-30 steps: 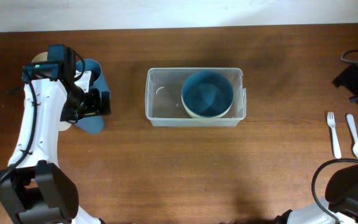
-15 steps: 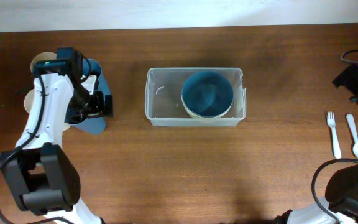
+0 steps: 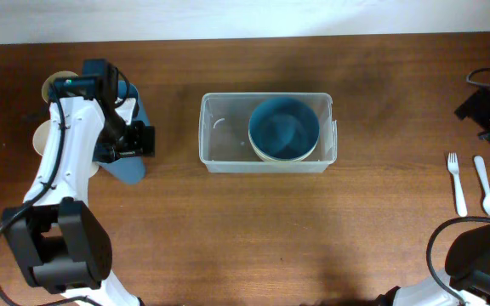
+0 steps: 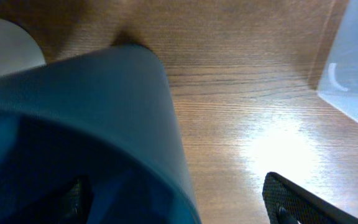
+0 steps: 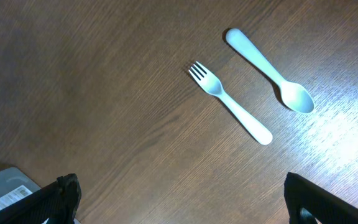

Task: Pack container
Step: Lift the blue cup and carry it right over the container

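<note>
Far left on the brown wooden bench (image 3: pixel 228 221), close against the white left arm: a cream round plastic cup (image 3: pixel 41 136), partly hidden. Just right of it, a tall dark blue plastic cup (image 3: pixel 128 168), upright or tilted impossible to tell from above. Around that cup, the left fingers (image 3: pixel 134 140), spread and released rather than clenched: in the wrist view, one dark finger low at the cup's mouth side, the other out to the right with a strip of bare wood between it and the blue wall (image 4: pixel 104 106). Further right, mid-bench and apart from the cup, the clear rectangular plastic container (image 3: pixel 204 127), long side across the view. In its right half, a dark blue round bowl (image 3: pixel 283 126) nested in a cream bowl (image 3: pixel 264 156); in its left half, only the bare floor. Well apart to the right, near the bench edge, a white plastic fork (image 3: pixel 457 183) and a white plastic spoon (image 3: pixel 486 185), side by side and not touching. Above them, the right fingers (image 5: pixel 179 193), spread wide, grasping nothing.
</note>
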